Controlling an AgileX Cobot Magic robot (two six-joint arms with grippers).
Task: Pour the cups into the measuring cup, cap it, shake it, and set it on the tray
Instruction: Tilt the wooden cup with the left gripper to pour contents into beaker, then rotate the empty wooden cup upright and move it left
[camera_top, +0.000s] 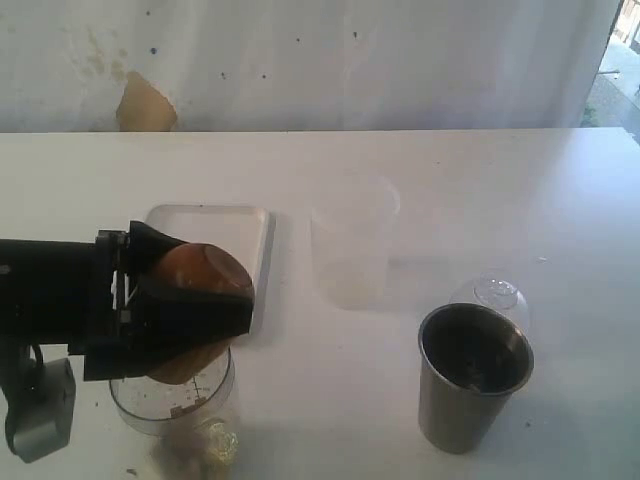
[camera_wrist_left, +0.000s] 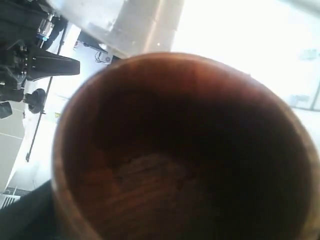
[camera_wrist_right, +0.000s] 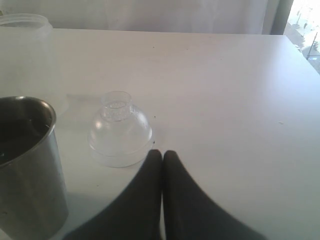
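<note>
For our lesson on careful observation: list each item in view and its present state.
measuring cup: upright, uncapped.
brown cup: gripped, tipped over the measuring cup.
steel tumbler: upright.
clear lid: off, lying beside the steel tumbler.
frosted beaker: upright.
left gripper: shut on brown cup.
right gripper: shut, empty.

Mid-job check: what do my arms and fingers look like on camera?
The left arm is a matte black, boxy housing with small silvery fittings near the wrist and a rounded grey module below it. Its fingers are broad and black. The right gripper shows two smooth black fingers tapering to rounded tips.
</note>
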